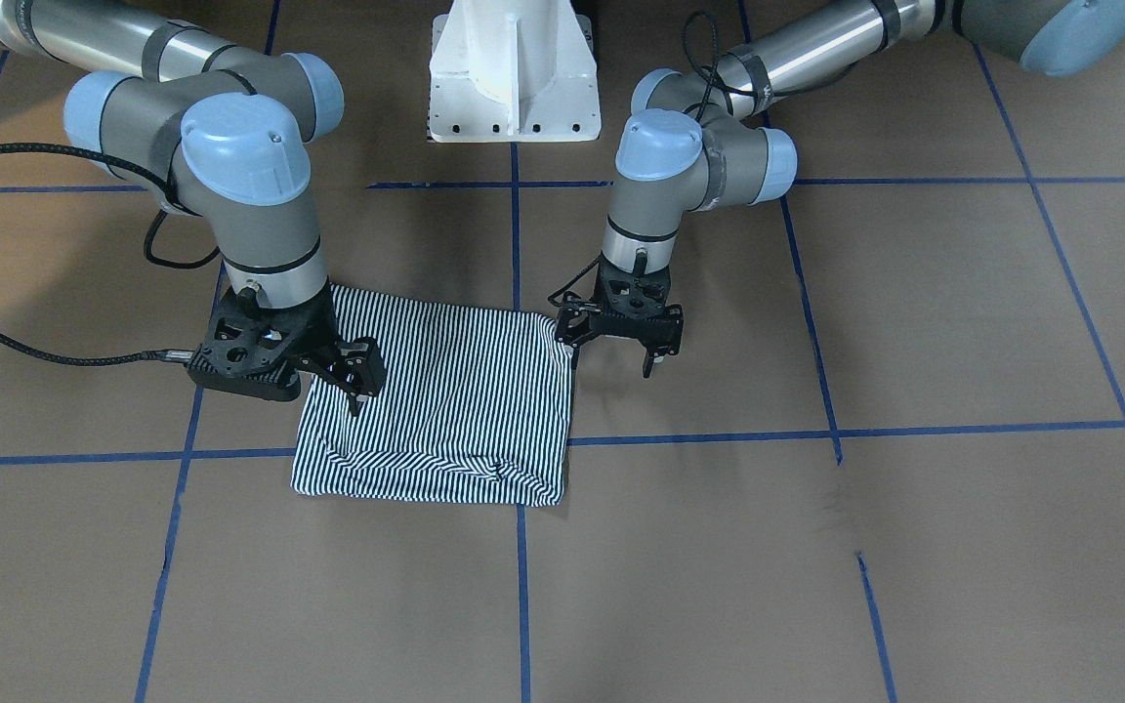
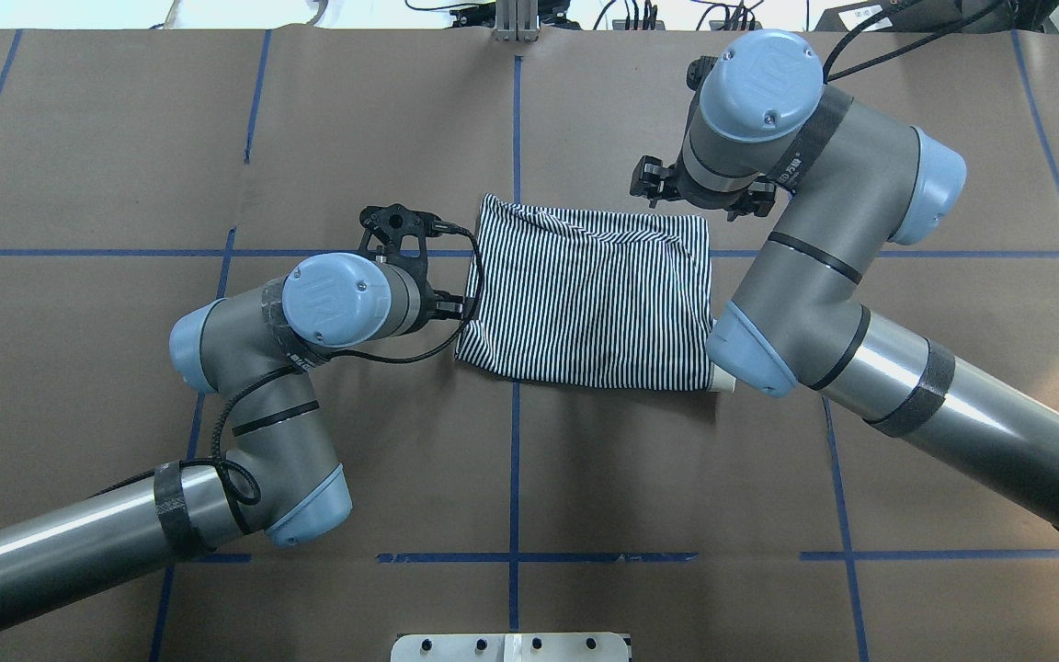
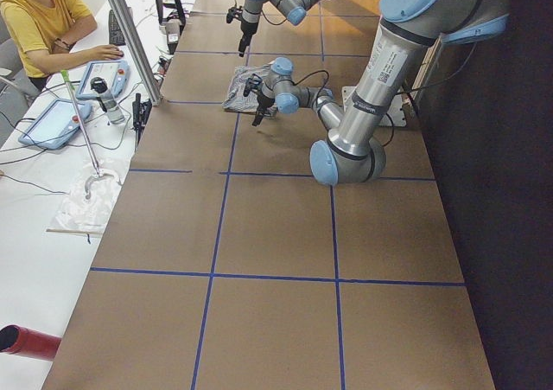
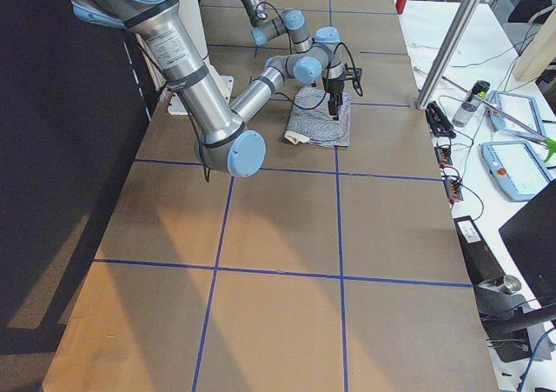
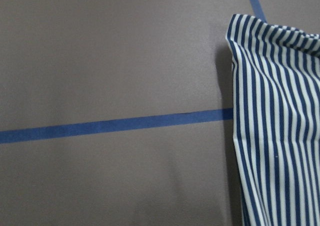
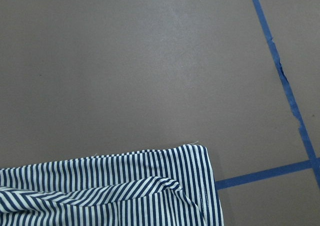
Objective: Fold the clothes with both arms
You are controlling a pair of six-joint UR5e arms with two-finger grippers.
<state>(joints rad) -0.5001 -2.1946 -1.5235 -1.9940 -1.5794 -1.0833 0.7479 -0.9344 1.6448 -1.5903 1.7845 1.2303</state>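
The left black clawed tool is held with its jaws spread and empty. Its tips are pointed down just beside the left edge of the navy-and-white thin-striped polo shirt, clear of the cloth. The right black clawed tool is poised above the shirt's opposite side. No cloth is seen lifted by it, and its jaws are wide apart.

The tools are judged to be set at opposite short edges so that both ends can be taken at once and carried over evenly in a further fold.

The shirt is laid flat as a compact rectangle in the middle of the brown paper-covered surface, across a crossing of blue tape lines and ahead of the white flanged pedestal.

The silver-grey left arm is brought in low, its elbow folded back and its wrist turned straight down. The silver-grey right arm is stretched over the shirt's near corner, its wrist likewise kept vertical.
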